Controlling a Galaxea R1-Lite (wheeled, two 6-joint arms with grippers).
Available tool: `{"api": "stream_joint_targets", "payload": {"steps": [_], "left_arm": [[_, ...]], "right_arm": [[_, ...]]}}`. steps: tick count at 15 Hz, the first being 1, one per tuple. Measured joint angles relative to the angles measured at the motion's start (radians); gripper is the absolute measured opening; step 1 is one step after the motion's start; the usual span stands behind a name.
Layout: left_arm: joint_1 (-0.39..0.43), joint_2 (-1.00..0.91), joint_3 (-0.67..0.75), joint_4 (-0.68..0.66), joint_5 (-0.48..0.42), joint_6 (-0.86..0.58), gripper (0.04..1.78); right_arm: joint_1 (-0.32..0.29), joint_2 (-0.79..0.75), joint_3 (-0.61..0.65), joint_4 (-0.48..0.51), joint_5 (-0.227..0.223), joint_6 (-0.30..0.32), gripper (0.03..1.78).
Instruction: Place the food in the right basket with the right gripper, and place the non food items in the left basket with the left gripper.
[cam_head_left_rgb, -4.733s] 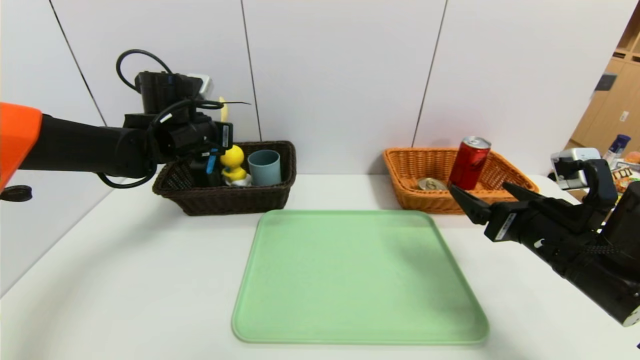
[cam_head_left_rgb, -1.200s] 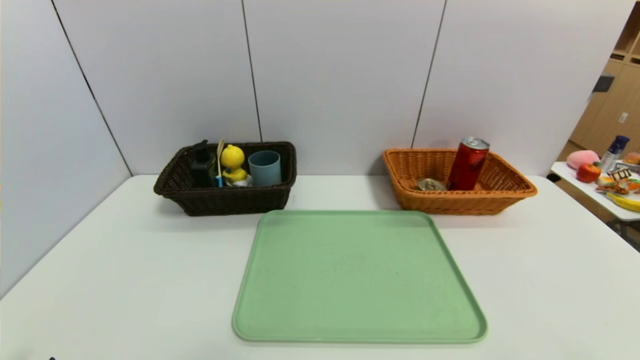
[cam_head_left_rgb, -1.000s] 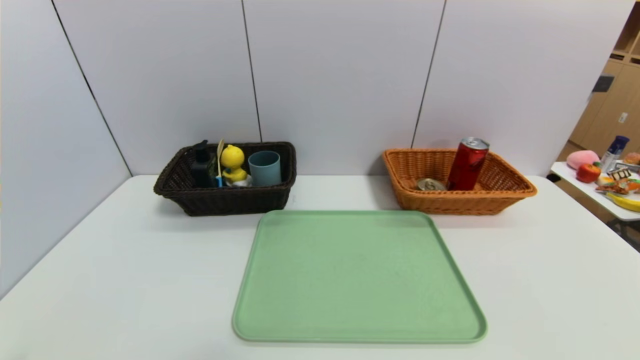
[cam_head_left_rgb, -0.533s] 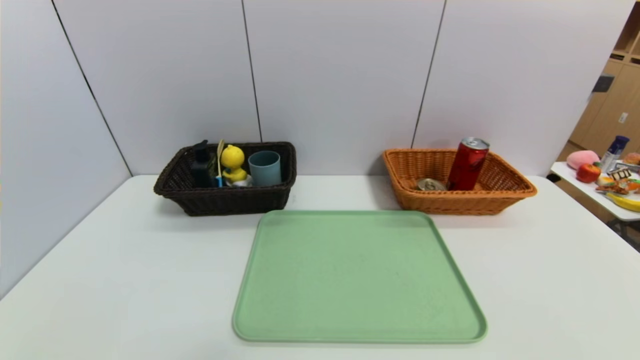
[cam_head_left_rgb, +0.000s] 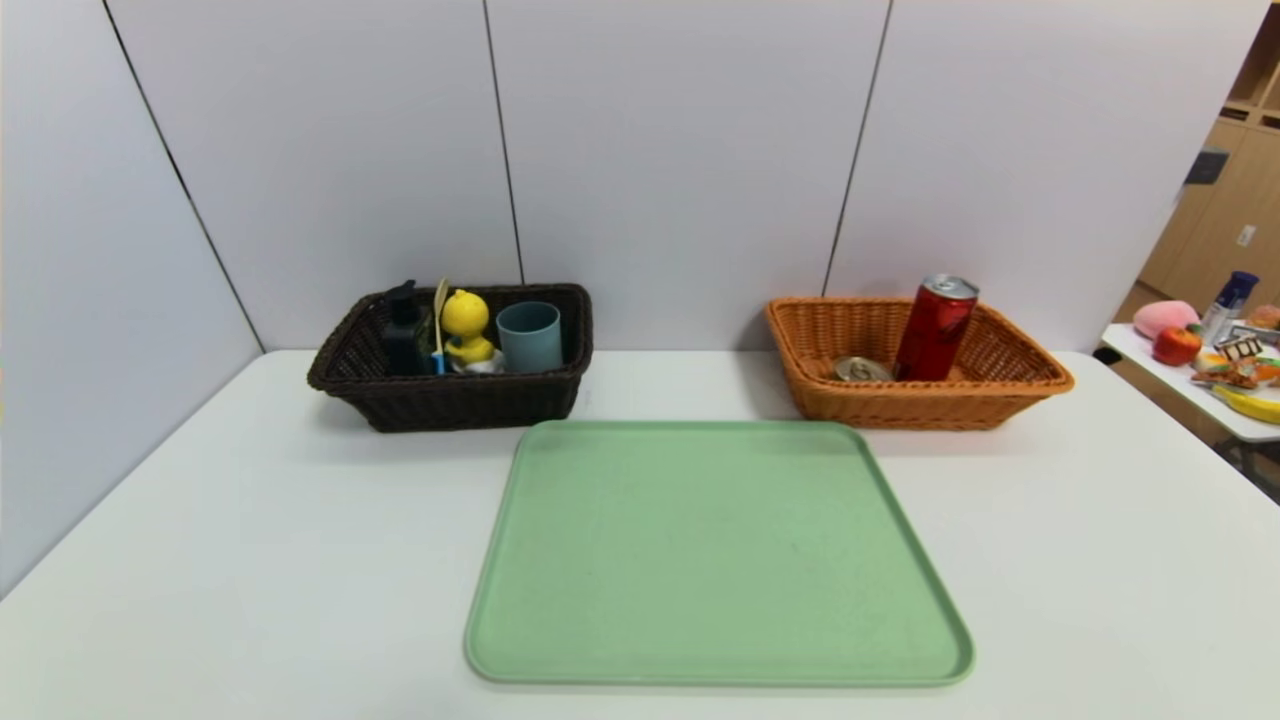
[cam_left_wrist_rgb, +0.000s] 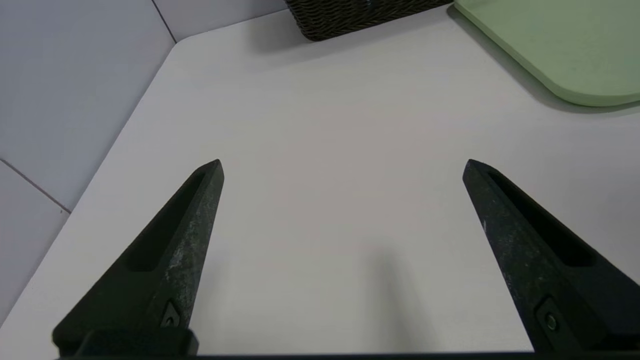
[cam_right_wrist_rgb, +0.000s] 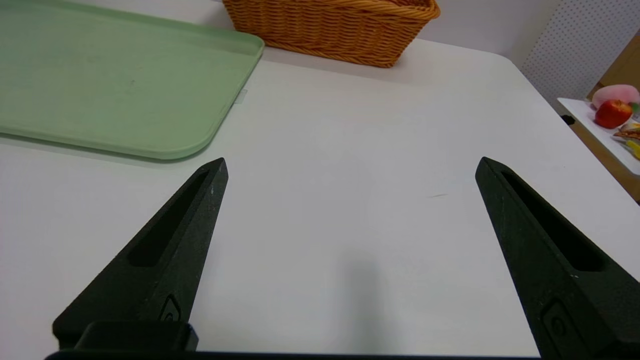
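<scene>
- Left gripper (cam_left_wrist_rgb: 342, 167) and right gripper (cam_right_wrist_rgb: 350, 165) hang spread wide, holding nothing, low over the bare table (cam_head_left_rgb: 250, 540).
- Sorting looks complete: red can (cam_head_left_rgb: 936, 328) in the orange basket (cam_head_left_rgb: 1030, 385), duck (cam_head_left_rgb: 466, 325) in the dark basket (cam_head_left_rgb: 450, 400).

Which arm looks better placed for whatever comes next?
Neither: nothing seems left to sort. The tray is bare, the red can sits in the orange basket and the duck in the dark basket. Left end effector and right end effector hang open over bare table.
</scene>
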Motion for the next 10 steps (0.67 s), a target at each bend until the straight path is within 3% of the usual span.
{"api": "stream_joint_targets", "payload": {"steps": [5, 7, 10], "left_arm": [[0.000, 0.000, 0.001, 0.001, 0.009, -0.036, 1.69], [-0.001, 0.000, 0.001, 0.001, 0.010, -0.034, 1.69], [0.000, 0.000, 0.001, 0.001, 0.011, -0.033, 1.69]], "right_arm": [[0.000, 0.000, 0.000, 0.002, -0.020, 0.072, 1.71], [0.000, 0.000, 0.000, 0.004, -0.020, 0.051, 1.71], [0.000, 0.000, 0.000, -0.001, 0.001, -0.034, 1.71]]}}
